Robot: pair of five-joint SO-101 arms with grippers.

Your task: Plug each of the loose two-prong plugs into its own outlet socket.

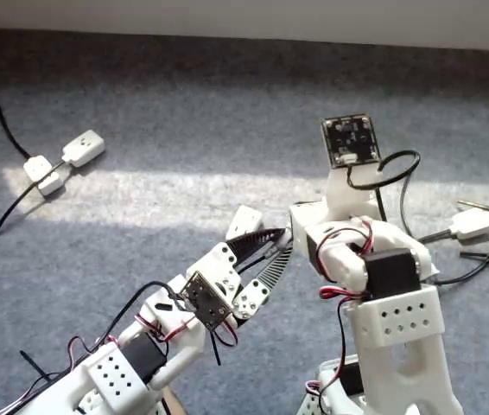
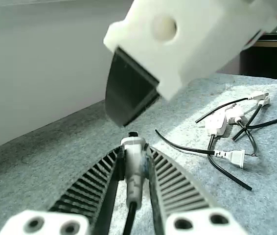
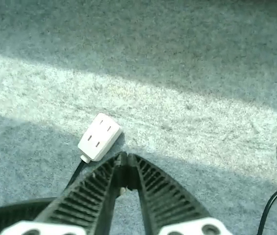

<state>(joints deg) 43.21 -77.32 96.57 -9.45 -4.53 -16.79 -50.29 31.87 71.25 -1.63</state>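
Clamping a white plug (image 2: 133, 169) lengthwise between its ribbed fingers, the left gripper (image 2: 134, 147) sits just beneath the right arm's white body (image 2: 197, 39), over the grey-carpeted counter (image 2: 40, 171). The plug's black cord runs back between the fingers, and its prongs cannot be made out. The right gripper (image 3: 127, 159) is well above the counter with its fingertips pressed together. A white outlet socket (image 3: 98, 137) lies slots-up below them. Beyond the left gripper, a loose two-prong plug (image 2: 231, 156) lies flat among black cords, near a cluster of white connectors (image 2: 219, 122). In the high view, two more white cord ends (image 1: 83, 149) lie well apart from both arms, at the far left of the counter.
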